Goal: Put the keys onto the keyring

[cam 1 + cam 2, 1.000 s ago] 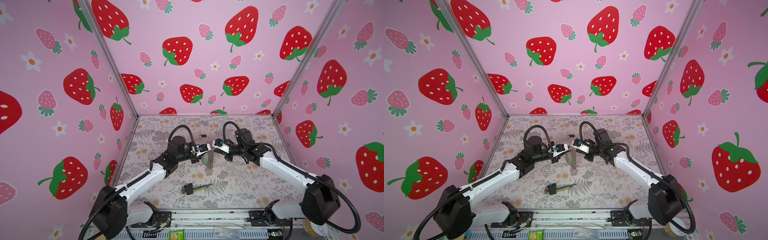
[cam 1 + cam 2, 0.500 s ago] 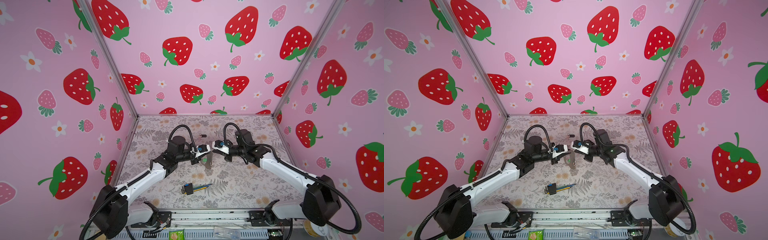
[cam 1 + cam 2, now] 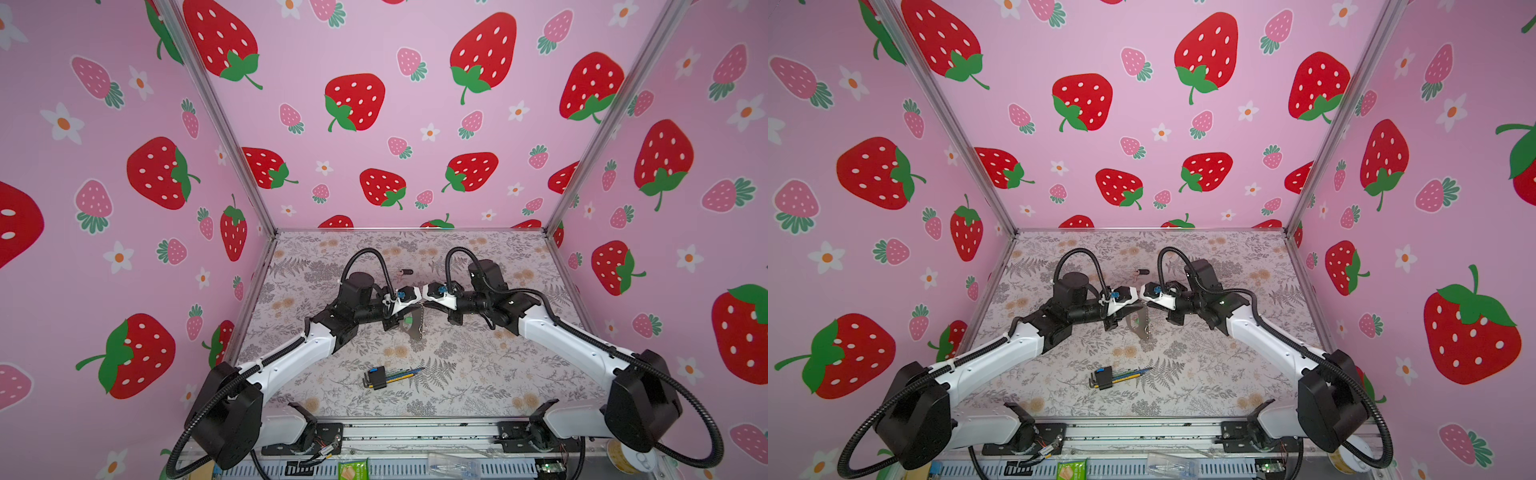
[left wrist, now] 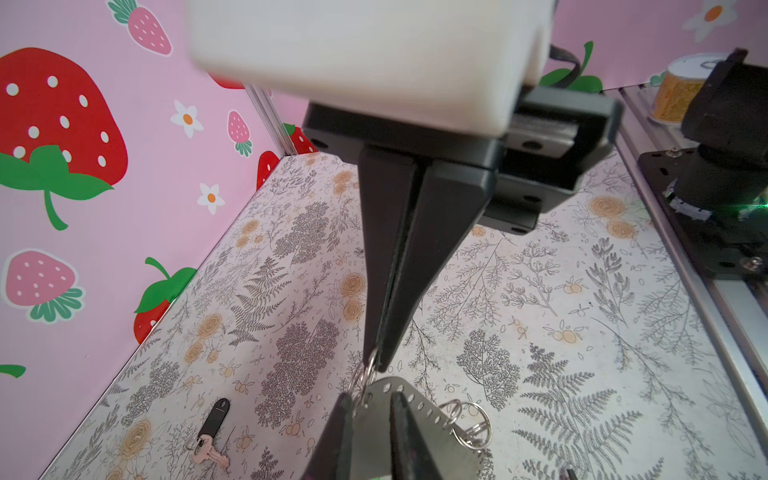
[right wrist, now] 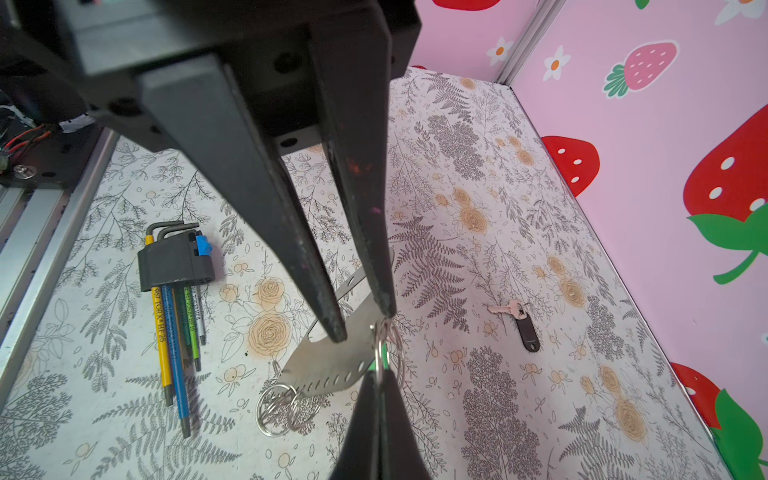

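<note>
The keyring (image 5: 328, 361), a flat grey-brown strap with punched holes, hangs above the table between both arms in both top views (image 3: 415, 326) (image 3: 1140, 326). My left gripper (image 4: 371, 397) (image 5: 363, 324) is part open at the strap (image 4: 446, 442). My right gripper (image 5: 376, 374) (image 4: 376, 365) is shut on a silvery ring at the strap's end. A bright green tag (image 5: 380, 359) (image 3: 409, 320) shows just behind that ring; its key is hidden. The key with the black tag (image 5: 519, 320) (image 4: 212, 432) (image 3: 405, 272) lies flat behind the grippers.
A bundle of coloured hex wrenches (image 3: 386, 376) (image 3: 1113, 376) (image 5: 174, 266) lies toward the front of the flowered table. Loose rings (image 5: 282, 409) (image 4: 469, 419) dangle from the strap's far end. Pink strawberry walls close in three sides; a metal rail (image 3: 415, 432) runs along the front.
The right gripper has moved left toward the left gripper, so the two tips now meet over the strap. The left arm has barely shifted.
</note>
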`<state>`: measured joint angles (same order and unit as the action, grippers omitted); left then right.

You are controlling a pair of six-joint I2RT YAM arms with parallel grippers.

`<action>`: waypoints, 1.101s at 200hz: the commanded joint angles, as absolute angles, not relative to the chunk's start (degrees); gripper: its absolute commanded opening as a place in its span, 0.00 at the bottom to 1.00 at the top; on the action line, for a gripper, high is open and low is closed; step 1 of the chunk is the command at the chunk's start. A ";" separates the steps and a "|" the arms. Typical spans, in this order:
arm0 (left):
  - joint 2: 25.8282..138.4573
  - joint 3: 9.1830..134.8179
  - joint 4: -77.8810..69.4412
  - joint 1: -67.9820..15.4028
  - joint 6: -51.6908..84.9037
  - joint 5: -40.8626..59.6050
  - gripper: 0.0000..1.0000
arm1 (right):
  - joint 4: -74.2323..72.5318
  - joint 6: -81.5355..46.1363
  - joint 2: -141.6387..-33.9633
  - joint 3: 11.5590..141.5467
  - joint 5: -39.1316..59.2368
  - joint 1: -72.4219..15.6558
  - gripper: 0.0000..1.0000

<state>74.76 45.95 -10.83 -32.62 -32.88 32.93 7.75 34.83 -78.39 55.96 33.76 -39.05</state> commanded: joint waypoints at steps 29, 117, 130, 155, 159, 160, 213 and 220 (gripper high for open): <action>75.50 48.43 -12.12 -32.52 -32.26 33.57 0.19 | 7.85 36.32 -77.92 56.86 36.30 -39.64 0.02; 76.18 48.30 -13.77 -32.61 -31.20 35.48 0.12 | 6.48 34.64 -77.12 57.13 37.88 -39.59 0.02; 76.12 48.29 -14.15 -32.60 -30.95 35.72 0.09 | 6.57 34.54 -77.13 57.22 37.96 -39.63 0.02; 76.05 48.76 -13.96 -32.67 -31.03 37.33 0.07 | 6.60 34.30 -77.13 57.79 37.86 -39.63 0.03; 76.07 48.78 -13.78 -32.66 -31.10 37.64 0.02 | 6.62 34.28 -77.13 57.83 37.88 -39.64 0.03; 76.05 48.82 -13.74 -32.63 -31.15 37.72 0.01 | 6.65 34.28 -77.10 57.87 37.88 -39.64 0.03; 75.43 48.20 -14.68 -32.35 -31.25 40.12 0.00 | 8.31 33.30 -75.28 56.78 34.55 -37.53 0.29; 75.34 48.12 -15.37 -32.11 -31.12 40.72 0.00 | 8.35 33.22 -74.47 56.10 34.69 -36.91 0.29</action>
